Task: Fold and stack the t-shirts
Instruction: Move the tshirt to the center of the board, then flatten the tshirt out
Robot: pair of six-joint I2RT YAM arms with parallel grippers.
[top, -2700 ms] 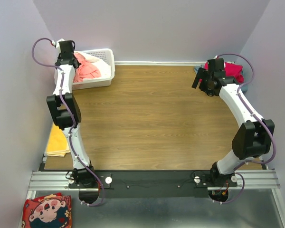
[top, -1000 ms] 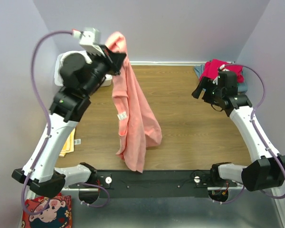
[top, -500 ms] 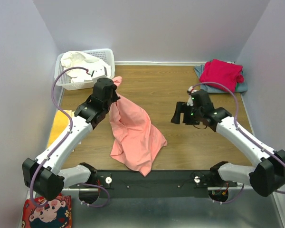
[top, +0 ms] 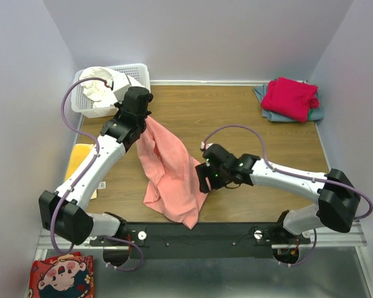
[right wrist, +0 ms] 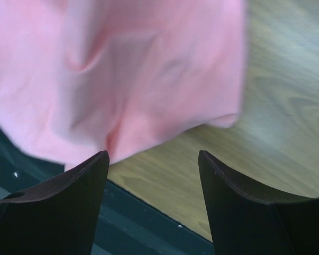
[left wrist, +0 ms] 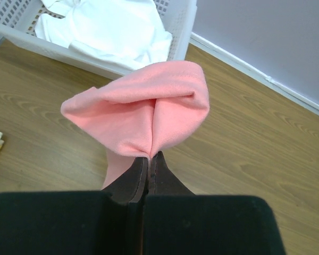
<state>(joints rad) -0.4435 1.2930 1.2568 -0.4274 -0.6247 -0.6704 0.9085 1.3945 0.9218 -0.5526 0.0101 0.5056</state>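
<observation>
Your left gripper [left wrist: 149, 162] pinches the unfolded salmon-pink shirt [top: 171, 174] mid-frame, right gripper [right wrist: 153, 155] spread beside it; red shirt [top: 290, 97] lies stacked upper right.

A large salmon-pink t-shirt [top: 171, 177] hangs bunched from the left gripper [left wrist: 150, 158], whose closed fingers pinch a fold of its cloth above the far left part of the wooden table [top: 236, 124]. From there it drapes down toward the near edge, with its lower part crumpled on the wood. A crimson-red t-shirt [top: 290, 97] lies folded on top of a grey-blue t-shirt [top: 262, 93] in the table's far right corner, and a white t-shirt [top: 98, 85] sits crumpled inside the white lattice basket [top: 140, 73] at the far left corner.
</observation>
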